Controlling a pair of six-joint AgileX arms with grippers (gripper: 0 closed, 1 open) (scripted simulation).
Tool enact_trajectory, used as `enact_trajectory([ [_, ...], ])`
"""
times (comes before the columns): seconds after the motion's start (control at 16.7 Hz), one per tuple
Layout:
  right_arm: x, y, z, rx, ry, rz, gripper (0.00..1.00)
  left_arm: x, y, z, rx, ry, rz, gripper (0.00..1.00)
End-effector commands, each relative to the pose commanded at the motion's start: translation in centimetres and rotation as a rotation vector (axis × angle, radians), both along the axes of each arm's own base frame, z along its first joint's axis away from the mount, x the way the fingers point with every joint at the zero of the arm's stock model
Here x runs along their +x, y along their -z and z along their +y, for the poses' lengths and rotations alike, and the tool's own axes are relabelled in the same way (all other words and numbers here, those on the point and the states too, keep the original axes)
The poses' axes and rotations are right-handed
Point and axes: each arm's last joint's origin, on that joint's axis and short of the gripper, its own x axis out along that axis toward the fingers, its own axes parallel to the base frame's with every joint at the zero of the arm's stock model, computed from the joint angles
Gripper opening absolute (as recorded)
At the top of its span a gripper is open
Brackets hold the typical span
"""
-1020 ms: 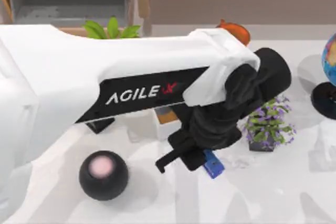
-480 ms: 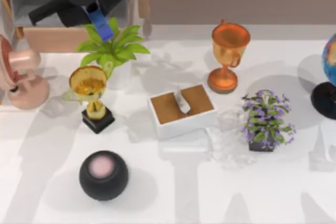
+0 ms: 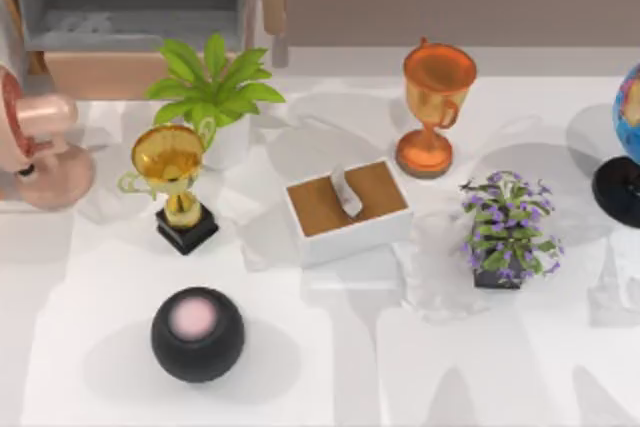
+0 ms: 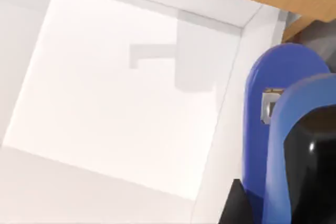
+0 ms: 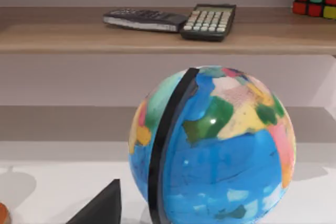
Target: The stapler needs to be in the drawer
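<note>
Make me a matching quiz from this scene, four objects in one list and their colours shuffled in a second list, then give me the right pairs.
Things:
1. stapler
2. ball
3. tissue box
4. trophy beside the flowering plant

Colours:
A. white with a brown top
B. orange
C. bright blue with a black arm
D. black with a pink spot

Pairs: 1-C, 2-D, 3-A, 4-B
</note>
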Motion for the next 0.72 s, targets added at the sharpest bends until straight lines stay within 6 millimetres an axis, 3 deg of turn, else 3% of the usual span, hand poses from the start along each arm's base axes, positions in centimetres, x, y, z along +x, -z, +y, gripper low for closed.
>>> enact_trajectory([
  [0.18,0.0,0.0,0.0,0.000,0.000,0.000,1.00,1.1,4.3,5.8,0.046,0.088,0.080,0.00],
  [0.36,0.0,0.0,0.0,0.000,0.000,0.000,1.00,1.4,9.3,9.5,0.046,0.182,0.174,0.00],
  [0.54,0.0,0.0,0.0,0.000,0.000,0.000,1.00,1.1,13.0,10.6,0.015,0.264,0.267,0.00],
  [0.72,0.0,0.0,0.0,0.000,0.000,0.000,1.00,0.8,13.9,10.6,-0.001,0.289,0.302,0.00],
])
